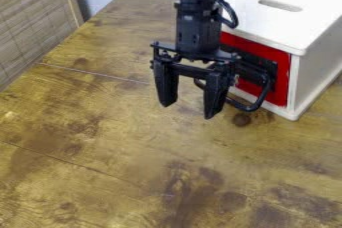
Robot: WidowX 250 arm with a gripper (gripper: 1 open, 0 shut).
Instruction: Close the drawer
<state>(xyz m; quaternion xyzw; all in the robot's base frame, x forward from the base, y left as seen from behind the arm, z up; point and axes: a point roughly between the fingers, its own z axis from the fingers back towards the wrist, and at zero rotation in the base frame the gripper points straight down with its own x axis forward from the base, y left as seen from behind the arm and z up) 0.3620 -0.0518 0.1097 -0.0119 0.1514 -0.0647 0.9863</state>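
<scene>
The drawer [254, 70] is a red front with a black panel and a large black loop handle [254, 94], set in a white box [302, 27] at the right of the wooden table. The red front sits flush within the box. My black gripper [189, 107] hangs open just left of the drawer front, fingers pointing down, its right finger [213, 97] close to the loop handle. It holds nothing. The arm hides the left end of the drawer front.
The white box has a slot [281, 5] in its top. A slatted wooden panel [34, 22] stands at the far left. The worn wooden tabletop [120, 162] stretches in front of and left of the gripper.
</scene>
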